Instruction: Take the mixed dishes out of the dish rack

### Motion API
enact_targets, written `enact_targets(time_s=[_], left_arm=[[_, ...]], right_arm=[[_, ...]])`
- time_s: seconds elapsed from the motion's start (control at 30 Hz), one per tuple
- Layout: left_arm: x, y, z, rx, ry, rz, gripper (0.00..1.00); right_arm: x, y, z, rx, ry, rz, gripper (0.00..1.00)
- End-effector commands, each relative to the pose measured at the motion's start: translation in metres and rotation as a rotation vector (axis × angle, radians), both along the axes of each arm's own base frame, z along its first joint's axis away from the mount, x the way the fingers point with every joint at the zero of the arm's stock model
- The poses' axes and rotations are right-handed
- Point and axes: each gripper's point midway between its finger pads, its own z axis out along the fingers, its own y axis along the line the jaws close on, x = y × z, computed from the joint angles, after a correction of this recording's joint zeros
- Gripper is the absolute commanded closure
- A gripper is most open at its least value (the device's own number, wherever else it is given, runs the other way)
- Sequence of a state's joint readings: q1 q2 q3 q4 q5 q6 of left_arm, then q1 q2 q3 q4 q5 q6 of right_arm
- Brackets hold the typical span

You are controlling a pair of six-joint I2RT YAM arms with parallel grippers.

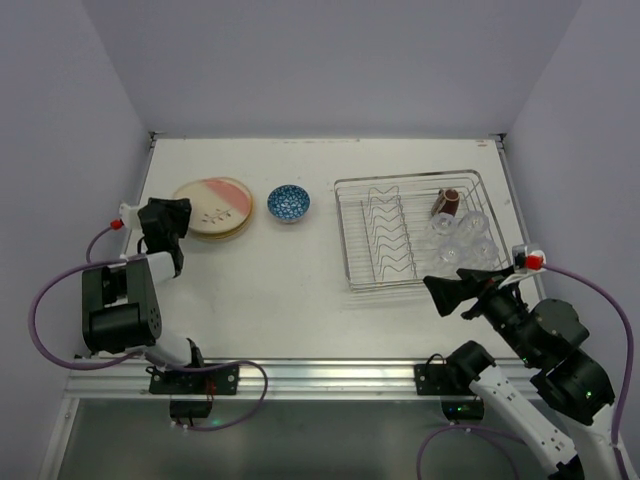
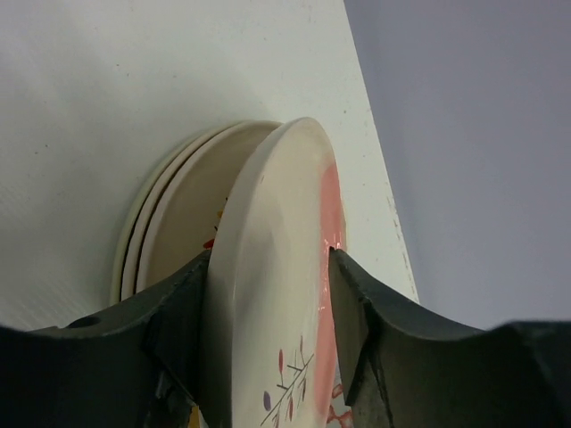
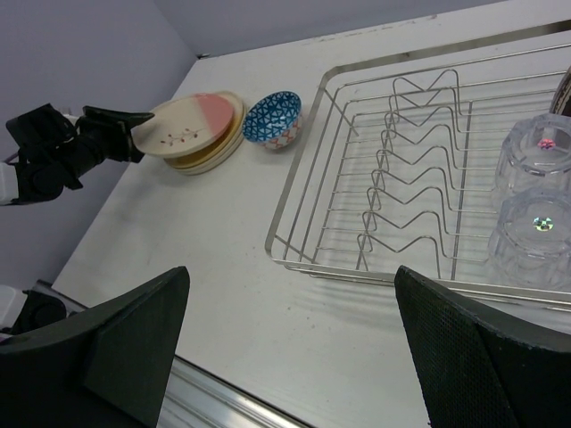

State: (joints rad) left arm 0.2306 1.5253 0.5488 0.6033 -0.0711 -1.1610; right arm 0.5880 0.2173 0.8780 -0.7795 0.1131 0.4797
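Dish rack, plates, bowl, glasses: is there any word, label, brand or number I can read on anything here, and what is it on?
No readable text in any view.
Top plate: painted sprigs only, no letters.
Blue bowl: a pattern, no writing.
Dish rack: bare wire, no label showing.
Glass tumblers: clear, no print to be seen.

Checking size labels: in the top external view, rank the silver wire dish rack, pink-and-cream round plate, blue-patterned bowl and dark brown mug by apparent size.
Largest to smallest:
silver wire dish rack
pink-and-cream round plate
blue-patterned bowl
dark brown mug
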Motion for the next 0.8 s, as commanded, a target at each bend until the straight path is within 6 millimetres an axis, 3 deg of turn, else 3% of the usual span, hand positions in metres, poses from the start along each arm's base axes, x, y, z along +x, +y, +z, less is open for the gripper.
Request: enact_targets(time_s=[0.0,0.1,0.17,0.23,0.27,0.67,0.77], left_arm=[[0.018,0.011,0.029,0.092,-0.023,0.001,0.46],[0.018,0.008,0.024,0.122,0.072,-0.012,0.46],[0.023,0.007,0.033,0.176,0.094,-0.016,0.41],[0.019,0.004,0.022,0.204,0.182,-0.011,0.36],[0.023,0.005,0.029,0.215,0.183,-0.01,0.35],[0.033,-0.002,0.009,0.246,0.314,-0.051,0.25],[0.032,0.0,0.008,0.262,0.333,-0.048,0.15]], right_arm=[[0.002,0.001,0.009,0.033,-0.027,-0.006,0.01],[0.003,0.003,0.008,0.037,-0.021,0.001,0.01],[0.003,0.005,0.006,0.041,-0.017,0.008,0.01],[0.002,0.006,0.005,0.045,-0.016,0.014,0.01],[0.002,0.006,0.005,0.047,-0.016,0.015,0.01],[-0.002,0.002,0.005,0.051,-0.027,0.005,0.01],[-0.002,0.001,0.004,0.052,-0.029,0.002,0.01]])
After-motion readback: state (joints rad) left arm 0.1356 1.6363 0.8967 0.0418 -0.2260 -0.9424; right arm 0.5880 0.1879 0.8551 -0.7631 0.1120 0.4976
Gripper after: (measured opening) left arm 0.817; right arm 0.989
